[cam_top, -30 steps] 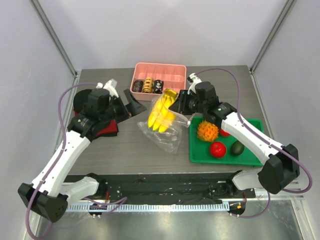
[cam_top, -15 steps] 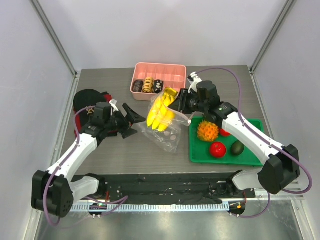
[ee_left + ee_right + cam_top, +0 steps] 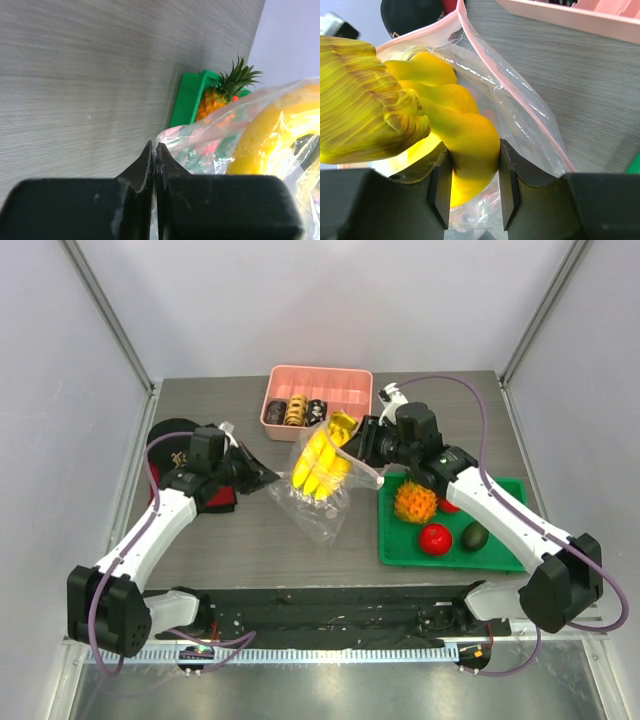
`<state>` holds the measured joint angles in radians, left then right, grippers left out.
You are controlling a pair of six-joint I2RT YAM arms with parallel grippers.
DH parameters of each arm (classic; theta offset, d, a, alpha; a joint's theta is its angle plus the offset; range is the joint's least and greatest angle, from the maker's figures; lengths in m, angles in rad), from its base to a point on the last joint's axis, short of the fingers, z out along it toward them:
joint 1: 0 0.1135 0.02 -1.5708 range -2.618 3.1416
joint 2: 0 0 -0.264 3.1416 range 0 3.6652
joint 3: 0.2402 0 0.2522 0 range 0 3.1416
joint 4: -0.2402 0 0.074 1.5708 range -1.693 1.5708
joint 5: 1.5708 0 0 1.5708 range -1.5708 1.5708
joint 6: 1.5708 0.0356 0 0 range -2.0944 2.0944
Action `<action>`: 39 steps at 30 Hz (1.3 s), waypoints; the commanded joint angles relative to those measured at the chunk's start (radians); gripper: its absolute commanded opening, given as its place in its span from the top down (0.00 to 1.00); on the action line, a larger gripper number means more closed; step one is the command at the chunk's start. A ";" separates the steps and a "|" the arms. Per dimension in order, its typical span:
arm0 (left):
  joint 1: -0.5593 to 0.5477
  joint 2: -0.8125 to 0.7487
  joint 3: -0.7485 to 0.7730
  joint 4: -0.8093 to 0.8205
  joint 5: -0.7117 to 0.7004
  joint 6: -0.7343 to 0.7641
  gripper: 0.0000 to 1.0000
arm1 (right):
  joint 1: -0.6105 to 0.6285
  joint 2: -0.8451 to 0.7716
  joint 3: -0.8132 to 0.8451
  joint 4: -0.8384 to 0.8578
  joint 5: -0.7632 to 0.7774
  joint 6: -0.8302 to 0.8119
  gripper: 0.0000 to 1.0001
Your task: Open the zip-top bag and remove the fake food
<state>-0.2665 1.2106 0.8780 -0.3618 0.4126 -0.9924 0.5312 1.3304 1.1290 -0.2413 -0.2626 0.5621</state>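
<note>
Swinging in from the left, the left gripper (image 3: 262,476) now has its jaws snapped together at the edge of the zip-top bag (image 3: 320,515) mid-table. Meanwhile the right gripper (image 3: 360,445) is clamped on the banana bunch (image 3: 320,462) poking out of it, stems aimed mostly toward the back. The green tray (image 3: 500,545) holds the pineapple (image 3: 415,502), red fruits (image 3: 435,538) and avocado (image 3: 474,535).

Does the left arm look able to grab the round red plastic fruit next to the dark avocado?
Probably not easily. The round red fruit sits in the green tray far right, and the clear plastic bag of yellow bananas lies between it and the left gripper.
</note>
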 commanded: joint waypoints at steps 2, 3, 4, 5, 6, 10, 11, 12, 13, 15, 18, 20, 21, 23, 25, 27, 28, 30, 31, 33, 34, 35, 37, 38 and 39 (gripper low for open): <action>0.006 -0.068 0.090 -0.265 -0.265 0.141 1.00 | -0.004 -0.114 0.008 0.011 0.213 -0.090 0.98; 0.006 -0.078 0.085 -0.269 -0.280 0.144 1.00 | -0.005 -0.128 0.011 0.002 0.244 -0.112 0.99; 0.006 -0.088 0.079 -0.269 -0.297 0.144 1.00 | -0.005 -0.134 0.015 -0.016 0.258 -0.125 0.99; 0.006 -0.101 0.076 -0.282 -0.319 0.146 1.00 | -0.004 -0.140 0.020 -0.024 0.326 -0.133 0.99; 0.006 -0.102 0.075 -0.289 -0.327 0.147 1.00 | -0.005 -0.152 0.026 -0.027 0.344 -0.154 0.99; 0.006 -0.106 0.076 -0.335 -0.376 0.164 1.00 | -0.005 -0.166 0.031 -0.055 0.413 -0.174 0.98; 0.006 -0.111 0.072 -0.327 -0.380 0.166 1.00 | -0.004 -0.169 0.032 -0.056 0.411 -0.179 0.99; 0.004 -0.117 0.053 -0.287 -0.362 0.166 1.00 | -0.004 -0.166 0.037 -0.062 0.405 -0.180 0.99; 0.004 -0.114 0.046 -0.264 -0.339 0.169 1.00 | -0.005 -0.168 0.038 -0.069 0.405 -0.180 0.99; 0.006 -0.086 0.032 -0.197 -0.298 0.181 1.00 | -0.004 -0.169 0.034 -0.072 0.401 -0.177 0.99; 0.006 -0.045 0.039 -0.187 -0.249 0.210 1.00 | -0.005 -0.168 0.019 -0.075 0.392 -0.160 0.99; 0.006 -0.005 0.068 -0.195 -0.256 0.241 1.00 | -0.005 -0.171 0.015 -0.090 0.404 -0.156 0.99; 0.004 0.007 0.078 -0.200 -0.265 0.274 1.00 | -0.005 -0.168 0.029 -0.111 0.427 -0.156 0.99; 0.006 0.036 0.111 -0.216 -0.293 0.311 1.00 | -0.007 -0.166 0.061 -0.197 0.557 -0.163 0.99; 0.006 0.067 0.133 -0.239 -0.316 0.363 1.00 | -0.010 -0.180 0.074 -0.272 0.666 -0.185 0.99; 0.004 0.089 0.167 -0.258 -0.331 0.409 0.95 | -0.037 -0.201 0.089 -0.320 0.790 -0.195 0.99; 0.006 0.110 0.179 -0.290 -0.333 0.423 0.90 | -0.054 -0.207 0.094 -0.373 0.812 -0.197 0.99; 0.006 0.132 0.219 -0.324 -0.362 0.442 0.65 | -0.097 -0.236 0.101 -0.427 0.856 -0.189 0.99; 0.006 0.139 0.234 -0.341 -0.373 0.458 0.58 | -0.115 -0.246 0.100 -0.484 0.861 -0.177 0.99; 0.006 0.135 0.260 -0.368 -0.399 0.465 0.43 | -0.186 -0.264 0.088 -0.556 0.858 -0.145 0.99; 0.004 0.116 0.278 -0.377 -0.397 0.468 0.11 | -0.244 -0.308 0.043 -0.631 0.832 -0.092 0.98; 0.001 0.110 0.303 -0.393 -0.399 0.468 0.01 | -0.273 -0.327 0.025 -0.644 0.792 -0.076 0.98; -0.013 0.099 0.334 -0.414 -0.406 0.465 0.00 | -0.380 -0.378 -0.032 -0.664 0.734 -0.054 0.99; -0.022 0.087 0.360 -0.440 -0.406 0.462 0.00 | -0.419 -0.387 -0.044 -0.667 0.662 -0.057 0.99; -0.034 0.078 0.374 -0.448 -0.405 0.463 0.00 | -0.498 -0.390 -0.055 -0.674 0.627 -0.065 0.98</action>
<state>-0.2714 1.3483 1.1584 -0.7452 0.0349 -0.5579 0.1955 0.9932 1.1210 -0.8162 0.4831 0.4480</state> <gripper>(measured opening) 0.995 0.401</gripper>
